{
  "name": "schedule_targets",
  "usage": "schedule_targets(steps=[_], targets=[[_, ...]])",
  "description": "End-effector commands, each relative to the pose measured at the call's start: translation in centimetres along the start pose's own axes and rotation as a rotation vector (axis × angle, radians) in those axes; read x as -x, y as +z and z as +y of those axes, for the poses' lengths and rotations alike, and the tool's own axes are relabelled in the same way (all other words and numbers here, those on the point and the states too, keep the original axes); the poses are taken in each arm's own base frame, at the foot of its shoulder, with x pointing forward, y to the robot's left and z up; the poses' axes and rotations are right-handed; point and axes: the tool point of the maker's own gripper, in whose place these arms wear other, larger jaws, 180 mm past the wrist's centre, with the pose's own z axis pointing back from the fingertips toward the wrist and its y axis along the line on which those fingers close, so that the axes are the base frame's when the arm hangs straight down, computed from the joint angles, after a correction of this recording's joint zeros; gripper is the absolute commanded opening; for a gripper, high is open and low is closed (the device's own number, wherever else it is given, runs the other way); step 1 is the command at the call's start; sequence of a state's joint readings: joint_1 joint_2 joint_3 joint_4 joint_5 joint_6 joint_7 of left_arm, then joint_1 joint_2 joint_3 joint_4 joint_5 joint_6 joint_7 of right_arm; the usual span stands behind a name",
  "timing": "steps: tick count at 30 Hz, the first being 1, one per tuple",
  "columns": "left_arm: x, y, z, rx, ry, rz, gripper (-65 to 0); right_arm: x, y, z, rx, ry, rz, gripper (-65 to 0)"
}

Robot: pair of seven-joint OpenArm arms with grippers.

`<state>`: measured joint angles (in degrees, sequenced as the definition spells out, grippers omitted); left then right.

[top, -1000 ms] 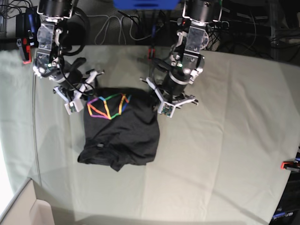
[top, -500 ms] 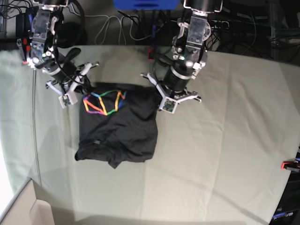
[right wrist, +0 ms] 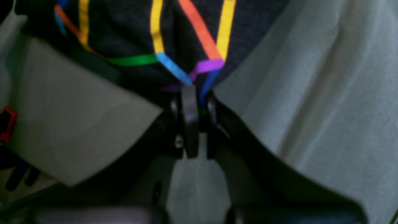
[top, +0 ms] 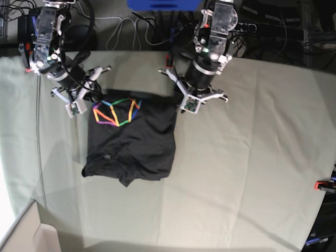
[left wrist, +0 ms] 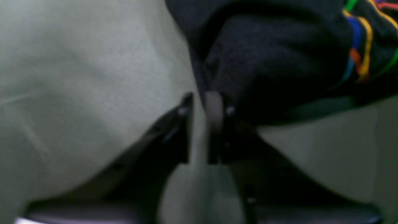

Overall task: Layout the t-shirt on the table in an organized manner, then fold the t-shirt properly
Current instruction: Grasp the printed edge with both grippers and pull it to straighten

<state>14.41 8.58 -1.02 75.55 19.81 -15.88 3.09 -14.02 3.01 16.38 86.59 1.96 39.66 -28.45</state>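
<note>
In the base view, the near strip of the table lies bare ahead of you, with more bare room across its right side out to a red clamp at the right edge. The t-shirt sits left of centre, bunched into a rough block; its near hem is uneven, with a small flap hanging toward you. Its far edge carries the rainbow print at the left corner.

Your right gripper is at that far left corner. The right wrist view shows what the base view cannot: its jaws are pressed together on the printed cloth, where the blue and purple lines meet.

Your left gripper is at the far right corner. In the left wrist view a narrow gap shows between the jaws, the dark fabric bunched against one finger; you cannot tell whether they pinch it.

Beyond the far edge lie cables and dark gear.
</note>
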Motion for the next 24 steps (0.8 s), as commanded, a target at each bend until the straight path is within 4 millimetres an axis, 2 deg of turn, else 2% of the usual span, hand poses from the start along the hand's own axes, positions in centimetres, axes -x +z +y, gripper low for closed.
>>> schedule_targets(steps=[1,4,8,10,13,16,18,21,24], targets=[[-1.4,-0.1,-0.1,-0.004,0.007,-0.049,-48.5,-1.3,0.3,-0.4,0.005,0.012,-0.044,-65.0],[-1.3,0.1,-0.2,-0.004,0.010,-0.051,-32.9,-1.2,0.3,-0.4,0.005,0.012,-0.042,-65.0],[-1.6,-0.3,-0.1,0.001,0.062,-0.064,-20.9,-1.2,0.3,-0.3,0.001,0.011,-0.040,-65.0],[-1.8,-0.9,0.0,0.007,0.114,-0.073,-19.1,-1.1,0.2,-0.2,0.001,0.011,-0.037,-65.0],[-1.4,-1.9,-0.1,0.020,0.152,-0.057,-20.4,-1.1,0.2,-0.2,0.001,0.011,-0.036,-65.0],[-1.2,-2.3,-0.6,0.035,0.154,-0.046,-23.2,-1.0,0.3,-0.3,0.002,0.009,-0.034,-65.0],[-1.2,-2.3,-1.8,0.063,0.144,-0.046,-28.4,-1.0,0.3,-0.4,0.005,0.011,-0.033,-65.0],[-1.2,-2.3,-2.3,0.075,0.139,-0.047,-42.8,-1.1,0.4,-0.5,0.008,0.013,-0.035,-65.0],[-1.1,-2.3,-2.2,0.073,0.147,-0.044,-62.8,-0.5,0.5,-0.3,0.005,0.010,-0.024,-65.0]])
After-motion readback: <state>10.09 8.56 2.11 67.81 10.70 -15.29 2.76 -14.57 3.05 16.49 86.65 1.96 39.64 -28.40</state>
